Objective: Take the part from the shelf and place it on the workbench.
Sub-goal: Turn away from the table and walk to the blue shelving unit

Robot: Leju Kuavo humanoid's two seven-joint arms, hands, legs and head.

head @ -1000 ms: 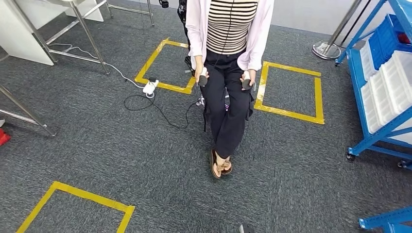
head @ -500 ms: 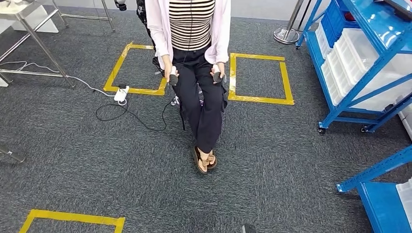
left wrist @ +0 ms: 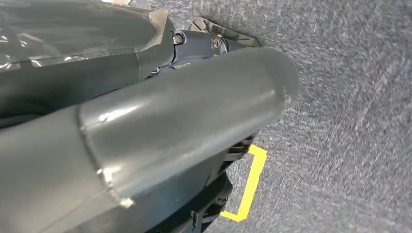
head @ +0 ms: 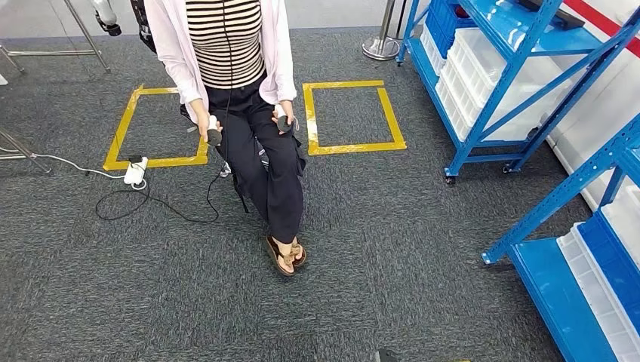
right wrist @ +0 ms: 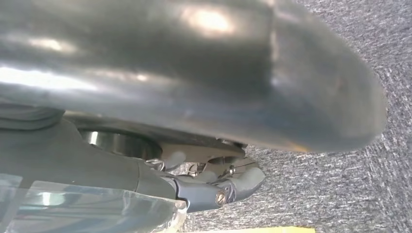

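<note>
Grey carpet (head: 423, 249) covered the floor, marked with squares of yellow tape (head: 352, 117). A person (head: 241, 105) in a striped top, pale jacket and dark trousers sat facing the camera, a small dark controller (head: 214, 137) in each hand. A white power strip (head: 136, 170) with a black cable lay on the carpet beside one taped square.

Blue shelf (head: 498, 83) units stood along the right side of the head view, carrying white and blue bins (head: 483, 72); I could not tell which bin held the part.

The left hand (left wrist: 184, 126) hung low over the carpet, a corner of yellow tape just beyond its thumb. Dark fingers (left wrist: 214, 43) showed past the thumb, but I could not tell whether they were curled or spread. The right hand (right wrist: 214, 73) also hung above bare carpet, well apart from the shelf; its thumb hid most of the fingers, so its state could not be told either.
</note>
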